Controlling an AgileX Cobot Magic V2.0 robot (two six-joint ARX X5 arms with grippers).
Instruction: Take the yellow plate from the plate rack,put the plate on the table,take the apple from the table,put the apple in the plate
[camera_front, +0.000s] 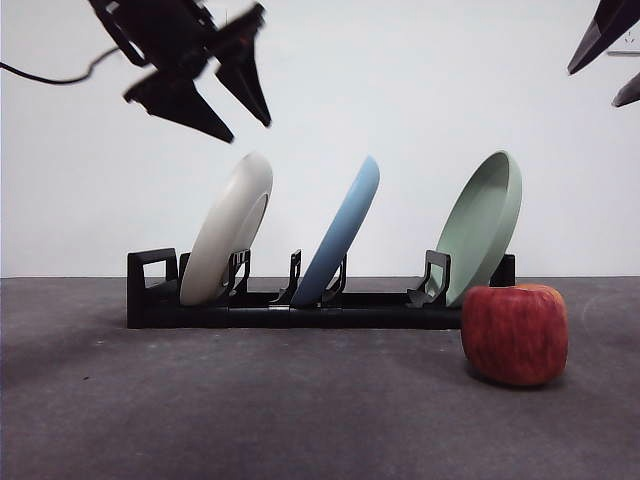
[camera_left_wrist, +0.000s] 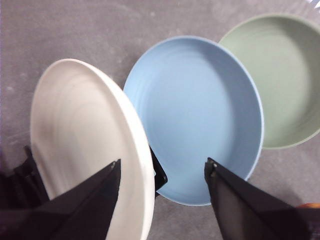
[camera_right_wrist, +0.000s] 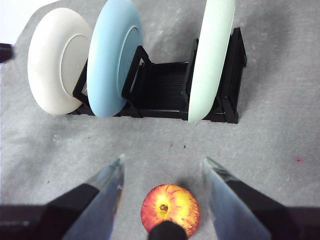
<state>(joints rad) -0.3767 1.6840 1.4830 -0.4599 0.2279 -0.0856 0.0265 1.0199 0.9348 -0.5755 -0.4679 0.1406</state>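
The yellow plate (camera_front: 228, 232) is pale cream and leans in the end slot of the black plate rack (camera_front: 350, 310), beside the rack's blocky loop. My left gripper (camera_front: 246, 127) hangs open just above that plate's top edge. In the left wrist view the yellow plate (camera_left_wrist: 82, 145) lies under one jaw of the left gripper (camera_left_wrist: 162, 167). The red apple (camera_front: 515, 333) sits on the dark grey table (camera_front: 250, 420) in front of the rack's other end. My right gripper (camera_right_wrist: 162, 164) is open, high above the apple (camera_right_wrist: 170, 207), and shows at a top corner as the right gripper (camera_front: 595, 88).
A light blue plate (camera_front: 343, 230) stands in the rack's middle slot and a pale green plate (camera_front: 488, 222) in the end slot behind the apple. In the right wrist view the rack (camera_right_wrist: 165, 85) lies beyond the apple. A white wall closes the back.
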